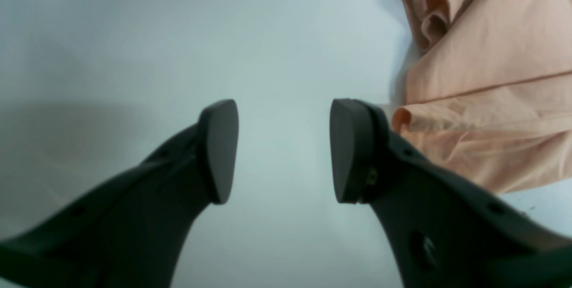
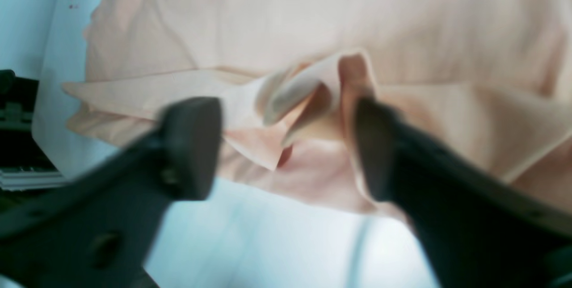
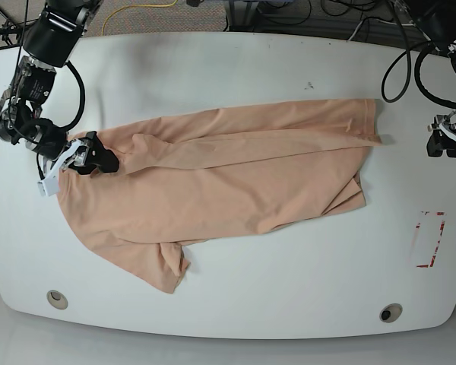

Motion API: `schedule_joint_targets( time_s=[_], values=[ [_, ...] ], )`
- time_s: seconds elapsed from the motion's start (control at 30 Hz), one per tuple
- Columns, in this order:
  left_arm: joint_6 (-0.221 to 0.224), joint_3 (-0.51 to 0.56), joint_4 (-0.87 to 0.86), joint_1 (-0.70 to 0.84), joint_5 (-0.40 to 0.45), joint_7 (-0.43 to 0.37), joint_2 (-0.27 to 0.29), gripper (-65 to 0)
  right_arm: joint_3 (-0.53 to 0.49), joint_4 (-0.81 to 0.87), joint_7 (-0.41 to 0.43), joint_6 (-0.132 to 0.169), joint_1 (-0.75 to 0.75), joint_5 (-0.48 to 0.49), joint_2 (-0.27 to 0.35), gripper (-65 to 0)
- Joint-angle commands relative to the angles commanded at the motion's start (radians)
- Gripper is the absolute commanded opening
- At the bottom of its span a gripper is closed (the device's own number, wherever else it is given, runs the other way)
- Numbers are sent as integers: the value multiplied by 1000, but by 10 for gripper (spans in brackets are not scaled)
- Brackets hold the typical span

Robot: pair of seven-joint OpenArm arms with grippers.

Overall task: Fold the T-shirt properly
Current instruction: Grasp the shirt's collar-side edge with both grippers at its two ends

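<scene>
A white table [image 3: 235,68] with rounded corners is carrying the T-shirt [image 3: 228,179], which is lying spread and partly folded lengthwise across the table's middle, peach-pink and wrinkled. One short sleeve is sticking out from the T-shirt's near edge, toward the front of the table. Beyond the T-shirt's hem end, a small red rectangular outline [image 3: 428,239] is showing on the tabletop. Two round holes are sitting near the table's front edge, one [image 3: 57,298] beyond the T-shirt's collar end and one [image 3: 390,312] beyond its hem end. A tiny dark speck [image 3: 308,86] is marking the surface behind the T-shirt.
</scene>
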Motion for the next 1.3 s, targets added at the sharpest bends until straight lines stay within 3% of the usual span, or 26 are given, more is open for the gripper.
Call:
schedule_joint_targets(
  time_s=[0.27,0.53,0.87,1.07,1.3],
  values=[
    [0,32,0,0,-5,0,0,-338,-17,80,8,0,-8,-17,55,-90],
    [0,140,12,18,-6,0,18,-338,-25,218,98,5,-109,-218,87,-152],
    [1,213,160,55,0,-2,137,-339,-26,400,97,3,-256,-301,-12,-155],
    [2,282,173,55,2,-3,198,-343,-26,390,98,3,-276,-334,-72,-155],
    [4,359,167,51,17,-8,269,-474,-64,359,101,9,-242,-419,-103,-155]
  ],
)
